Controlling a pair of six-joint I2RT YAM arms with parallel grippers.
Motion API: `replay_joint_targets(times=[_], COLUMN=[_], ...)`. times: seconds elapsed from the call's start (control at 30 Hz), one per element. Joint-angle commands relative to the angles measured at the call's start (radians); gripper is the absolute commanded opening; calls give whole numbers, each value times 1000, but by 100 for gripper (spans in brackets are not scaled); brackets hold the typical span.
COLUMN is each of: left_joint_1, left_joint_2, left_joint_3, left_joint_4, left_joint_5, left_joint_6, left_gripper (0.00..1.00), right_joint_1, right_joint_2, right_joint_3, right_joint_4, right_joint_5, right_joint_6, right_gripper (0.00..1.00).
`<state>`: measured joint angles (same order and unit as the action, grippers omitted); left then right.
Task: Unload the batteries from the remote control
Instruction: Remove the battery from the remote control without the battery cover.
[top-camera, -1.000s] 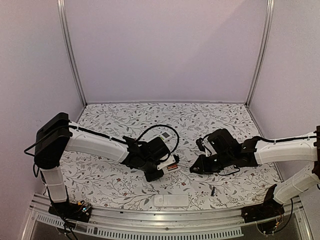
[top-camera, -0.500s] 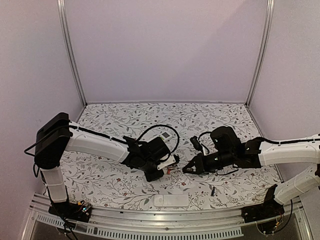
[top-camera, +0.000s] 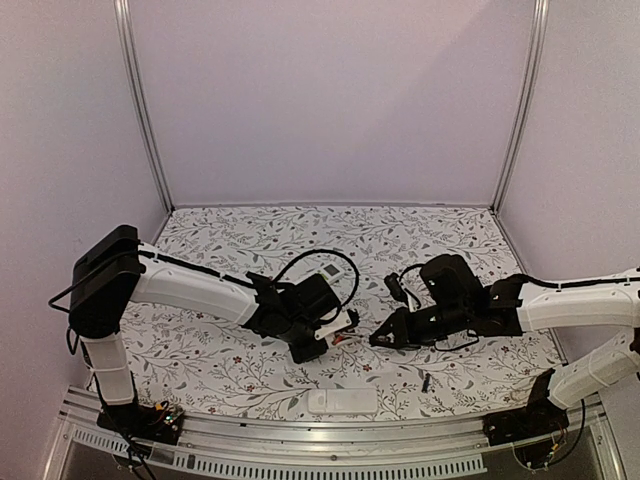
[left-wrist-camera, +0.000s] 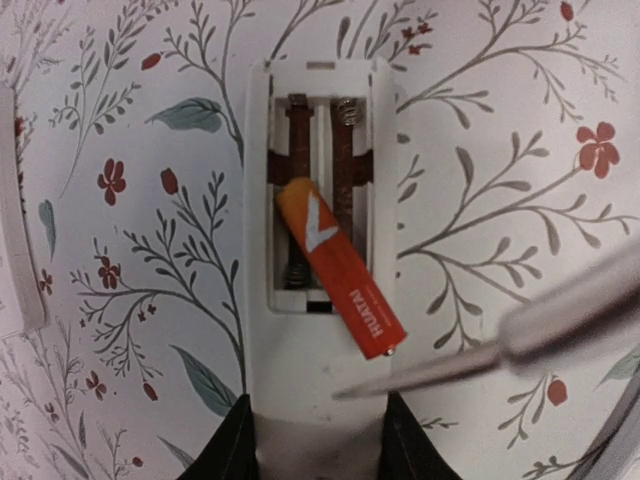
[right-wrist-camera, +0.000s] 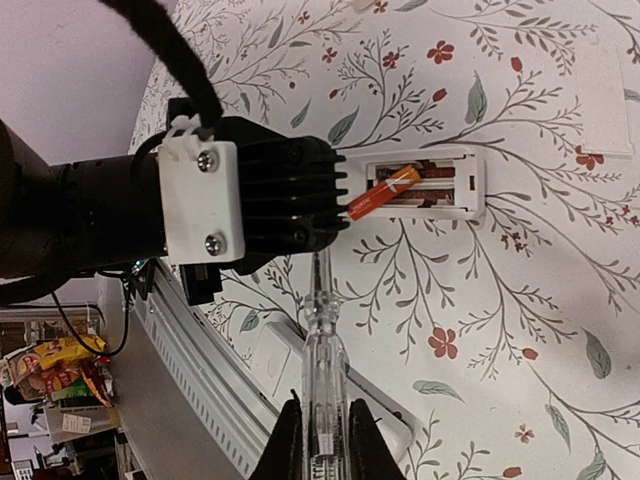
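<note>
At the open battery bay (left-wrist-camera: 346, 205) of the remote control (left-wrist-camera: 312, 375), one orange battery (left-wrist-camera: 338, 265) is shown lying askew. The end farther from the left pincer (left-wrist-camera: 318, 435) is lodged in one slot. The other end is carried out over the bay's rim onto the remote's body, twd. that pincer. Long axis: diagonal to the bay. The neighbouring slot is seen bare, w/ spring and rusted contacts exposed. The remote is clamped by its end in the left pincer, closed narrowly on the casing, resting on the floral worktop (left-wrist-camera: 500, 120). The right pincer (right-wrist-camera: 320, 440) is closed tight on a clear-handled screwdriver (right-wrist-camera: 321, 335). The blade is pointed at the remote, w/ its tip just beside the battery's freed end; contact is not resolvable. Rel. to the right pincer, the battery lies ahead along the tool's axis, slightly to one side. Judged: the right arm's tool is the nearer agent, and a levering push at the freed end is probably needed to clear the cell from the bay.
</note>
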<state>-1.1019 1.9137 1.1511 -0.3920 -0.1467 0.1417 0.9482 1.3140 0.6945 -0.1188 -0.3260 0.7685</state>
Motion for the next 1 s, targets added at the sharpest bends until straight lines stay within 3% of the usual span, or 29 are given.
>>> replay_joint_targets(times=[0.0,0.57,0.97], left_joint_1=[-21,-23,-24], left_joint_2=[94,94,96], left_joint_3=[-28,-28,-28], left_joint_4=[-15,-16,-16], left_joint_5=[22,20,16], left_joint_6=[9,11,11], left_gripper=[16,16,16], right_joint_1=[1,1,1], right_joint_2=[1,103,135], right_joint_3=[31,66,48], right_joint_4=[-98,-107,8], right_joint_5=[120,181,107], right_joint_6=[-17,-67,-111], right_gripper=[0,0,0])
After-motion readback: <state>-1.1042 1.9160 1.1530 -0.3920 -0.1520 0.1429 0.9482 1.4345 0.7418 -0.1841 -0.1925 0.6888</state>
